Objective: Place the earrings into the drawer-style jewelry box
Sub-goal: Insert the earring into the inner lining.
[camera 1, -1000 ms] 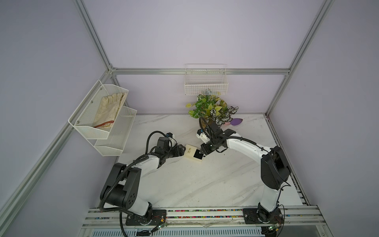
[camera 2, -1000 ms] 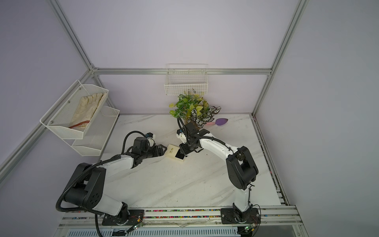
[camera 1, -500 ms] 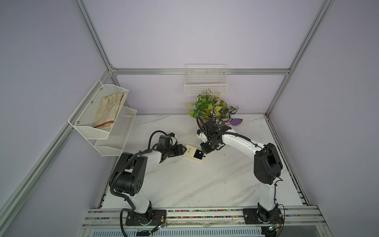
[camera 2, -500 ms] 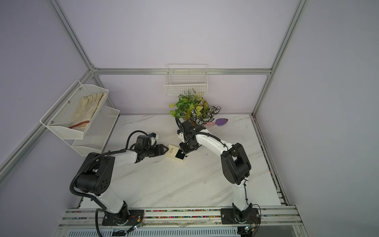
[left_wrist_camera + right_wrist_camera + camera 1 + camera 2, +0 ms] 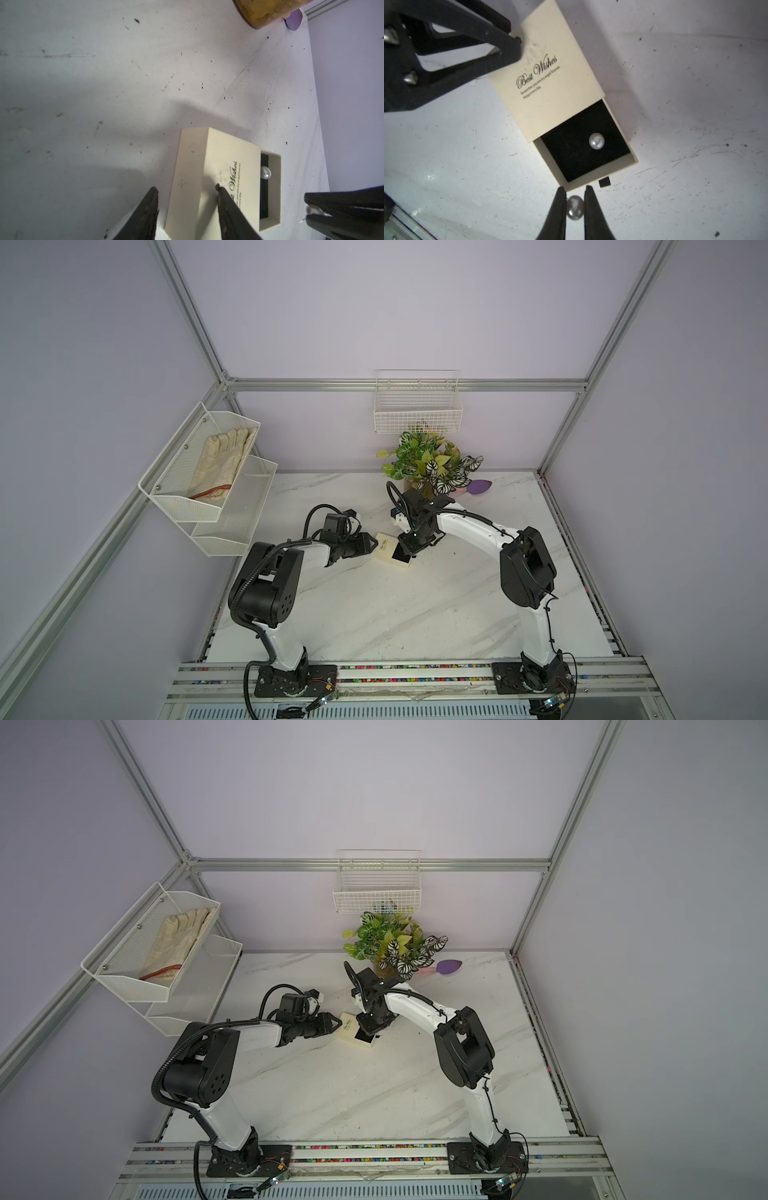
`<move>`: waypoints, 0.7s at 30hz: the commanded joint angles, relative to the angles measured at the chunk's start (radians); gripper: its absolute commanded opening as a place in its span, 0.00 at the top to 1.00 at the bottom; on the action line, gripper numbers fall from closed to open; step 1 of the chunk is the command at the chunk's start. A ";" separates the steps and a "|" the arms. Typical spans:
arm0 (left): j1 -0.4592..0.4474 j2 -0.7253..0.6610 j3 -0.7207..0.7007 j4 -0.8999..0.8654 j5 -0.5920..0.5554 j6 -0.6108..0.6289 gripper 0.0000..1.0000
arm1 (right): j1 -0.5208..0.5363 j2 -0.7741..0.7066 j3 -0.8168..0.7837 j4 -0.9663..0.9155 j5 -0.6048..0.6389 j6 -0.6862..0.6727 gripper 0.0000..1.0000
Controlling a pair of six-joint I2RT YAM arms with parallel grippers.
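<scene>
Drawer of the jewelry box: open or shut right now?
Open. The drawer sticks out of the cream box, its black lining exposed with one earring lying on it.

Robot lab: one closed test cell, seen from its open front.

Aluminium frame [image 5: 407, 384] boxes in plain lilac walls [image 5: 395, 302] on three sides. Two white-and-black arms, left [image 5: 266, 585] and right [image 5: 528, 572], are bolted to a rail [image 5: 415, 672] along the near edge of a marble-look tabletop [image 5: 395, 614]. Props look staged: a wire basket [image 5: 417, 414] on the back wall, a mesh shelf [image 5: 183, 506] on the left wall with a glove [image 5: 220, 464] in it, and a potted plant [image 5: 428, 464] at the back. Up close, in the wrist views, the tabletop is scuffed and speckled.
</scene>
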 commanded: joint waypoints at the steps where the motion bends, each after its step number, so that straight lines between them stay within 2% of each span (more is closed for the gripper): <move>1: 0.004 0.033 0.044 0.002 -0.003 0.017 0.57 | 0.014 0.024 0.041 -0.038 0.034 -0.011 1.00; 21: 0.004 0.036 0.043 0.003 0.004 0.022 0.58 | 0.034 0.097 0.083 -0.045 0.080 -0.004 1.00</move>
